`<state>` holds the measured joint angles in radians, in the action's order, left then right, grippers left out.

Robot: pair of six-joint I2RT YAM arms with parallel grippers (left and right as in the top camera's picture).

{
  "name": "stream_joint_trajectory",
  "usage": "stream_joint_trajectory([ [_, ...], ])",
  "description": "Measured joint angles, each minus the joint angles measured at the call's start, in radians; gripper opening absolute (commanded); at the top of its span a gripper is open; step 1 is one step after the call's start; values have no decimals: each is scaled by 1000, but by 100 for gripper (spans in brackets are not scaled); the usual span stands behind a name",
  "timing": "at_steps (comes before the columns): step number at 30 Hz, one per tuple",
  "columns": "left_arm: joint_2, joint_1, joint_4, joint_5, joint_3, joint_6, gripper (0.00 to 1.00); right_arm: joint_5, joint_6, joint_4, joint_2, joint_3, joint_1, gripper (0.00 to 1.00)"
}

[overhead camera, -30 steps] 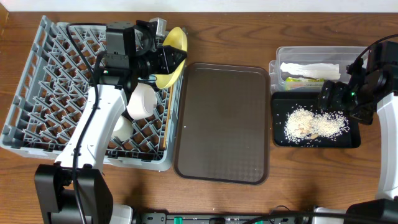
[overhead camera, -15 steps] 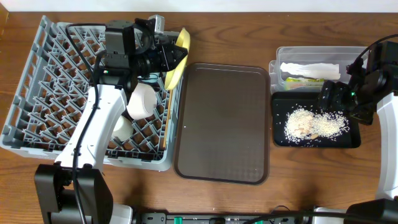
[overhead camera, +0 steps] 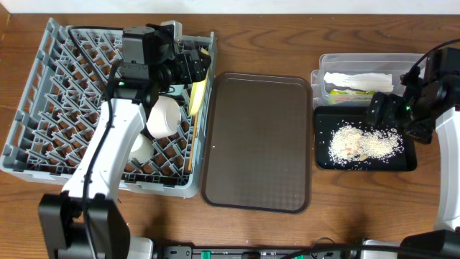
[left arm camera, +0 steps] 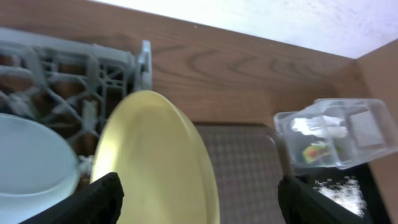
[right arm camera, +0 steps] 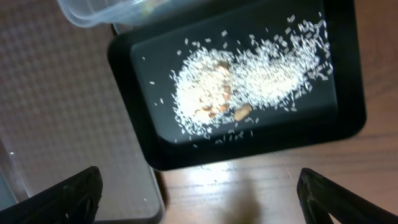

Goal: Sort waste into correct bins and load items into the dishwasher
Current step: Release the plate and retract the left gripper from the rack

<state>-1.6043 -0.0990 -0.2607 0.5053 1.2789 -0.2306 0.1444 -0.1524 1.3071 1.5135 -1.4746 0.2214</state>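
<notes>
Yellow plate on edge in the rack, back-left of the bench.
The grey rack [overhead camera: 57, 108] fills the bench's left end, and the plate [left arm camera: 155, 162] stands upright at the rack's right side. The plate looks stiff, glossy and breakable, so it is best pinched at its upper rim. The left gripper [left arm camera: 199, 183] is spread wide and not clamping the plate. The right gripper [right arm camera: 199, 173], also wide and empty, hovers over the black tray [right arm camera: 348, 118] by the right edge.
</notes>
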Motion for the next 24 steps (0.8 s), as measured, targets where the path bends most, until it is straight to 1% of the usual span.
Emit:
stream_joint_trajectory([
  [3,61,0,-51,-50,-1,20,84,37,7,-46,0,0,0,99],
  [6,170,0,-200,-134,2,31,85,77,21,-122,0,-1,-10,99],
  [10,230,0,-533,-319,5,43,86,70,41,-245,0,-3,-76,99],
  [13,215,0,-723,-393,2,46,86,39,64,-243,6,-3,-120,99],
  [15,208,0,-815,-426,-3,47,86,26,78,-219,17,-3,-139,99],
  [19,222,0,-885,-453,-10,48,86,11,90,-166,23,-3,-142,99],
  [22,285,0,-873,-460,-45,48,87,4,94,-166,6,12,-142,99],
  [24,377,0,-836,-460,-96,48,87,-2,97,-205,-41,61,-142,99],
])
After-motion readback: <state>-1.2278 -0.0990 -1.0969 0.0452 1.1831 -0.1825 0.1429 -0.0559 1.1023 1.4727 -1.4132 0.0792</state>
